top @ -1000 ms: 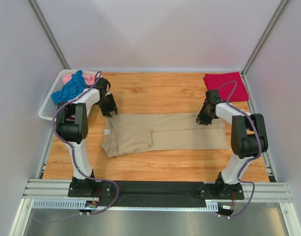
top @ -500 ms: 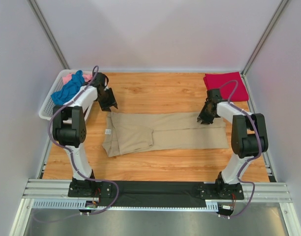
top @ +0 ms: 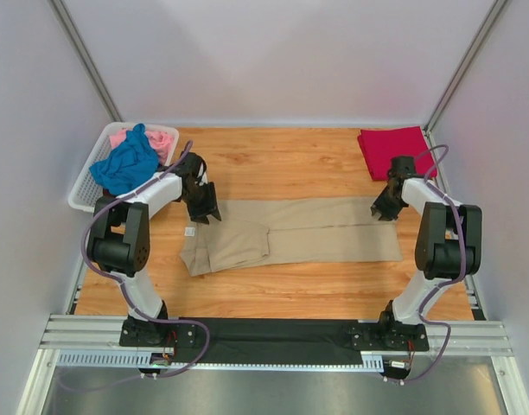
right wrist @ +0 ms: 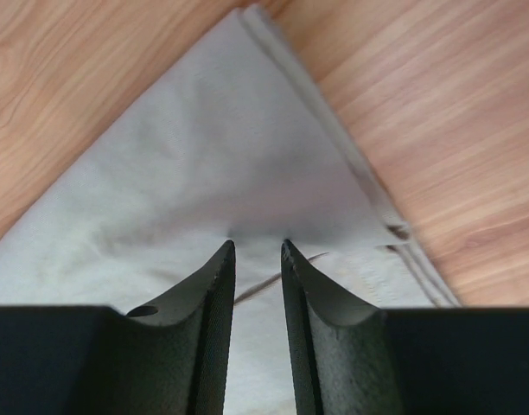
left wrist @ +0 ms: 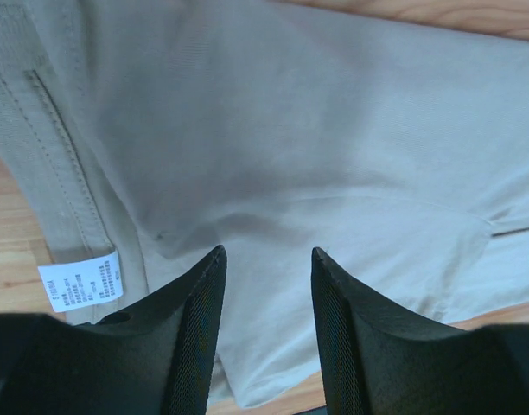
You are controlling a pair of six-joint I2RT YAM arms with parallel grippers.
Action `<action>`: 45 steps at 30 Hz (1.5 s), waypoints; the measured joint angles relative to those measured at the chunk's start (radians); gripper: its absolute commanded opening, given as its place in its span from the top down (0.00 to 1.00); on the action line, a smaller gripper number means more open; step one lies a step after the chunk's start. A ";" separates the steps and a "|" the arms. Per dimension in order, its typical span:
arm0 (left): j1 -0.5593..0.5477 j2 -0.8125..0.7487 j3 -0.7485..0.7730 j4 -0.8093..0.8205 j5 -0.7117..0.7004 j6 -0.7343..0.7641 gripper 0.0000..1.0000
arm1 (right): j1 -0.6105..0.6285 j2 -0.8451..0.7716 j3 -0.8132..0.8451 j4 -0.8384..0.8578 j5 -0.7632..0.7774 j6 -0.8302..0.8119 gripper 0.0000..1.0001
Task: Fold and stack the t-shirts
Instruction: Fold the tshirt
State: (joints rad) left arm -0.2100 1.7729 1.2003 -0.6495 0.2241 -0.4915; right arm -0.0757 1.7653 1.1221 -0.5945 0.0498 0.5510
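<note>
The table (top: 282,164) holds the tan shirt (top: 316,232) in its middle, lying as a long band folded lengthwise, so the fold of this shirt looks to be the step in hand, about half done.

The left gripper (left wrist: 264,252) hangs over the band's left end with jaws partly open and nothing in them. The right gripper (right wrist: 258,245) sits at the far right corner with jaws narrowly apart. I cannot tell whether it pinches the cloth.

Next, I judge, both must take an end and bring it across, keeping the edges lined up.

Counted:
- 1 table
- 1 basket (top: 81,197)
- 4 shirts in view: tan; red shirt (top: 396,149), folded at the far right; blue shirt (top: 124,164) and pink shirt (top: 163,141), both in the basket
- 2 grippers
</note>
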 measured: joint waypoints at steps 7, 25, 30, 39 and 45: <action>0.005 0.066 0.022 -0.034 -0.071 0.001 0.48 | -0.042 -0.003 -0.041 0.011 0.011 -0.006 0.71; 0.010 0.302 0.344 -0.140 -0.158 0.019 0.48 | -0.103 -0.094 -0.078 -0.001 -0.006 0.005 0.79; 0.010 0.352 0.421 -0.175 -0.145 0.026 0.48 | -0.109 -0.111 -0.078 -0.013 -0.024 0.005 0.76; 0.010 0.478 0.624 -0.203 -0.093 0.026 0.47 | -0.094 -0.264 -0.080 -0.031 -0.124 0.002 0.70; 0.011 0.650 0.945 -0.128 0.041 0.008 0.47 | 0.000 -0.363 -0.108 0.006 -0.195 -0.003 0.69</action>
State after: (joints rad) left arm -0.1993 2.4226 2.1452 -0.7776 0.2653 -0.4835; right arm -0.0761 1.4021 1.0145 -0.5888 -0.1452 0.5476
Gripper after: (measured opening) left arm 0.524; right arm 0.307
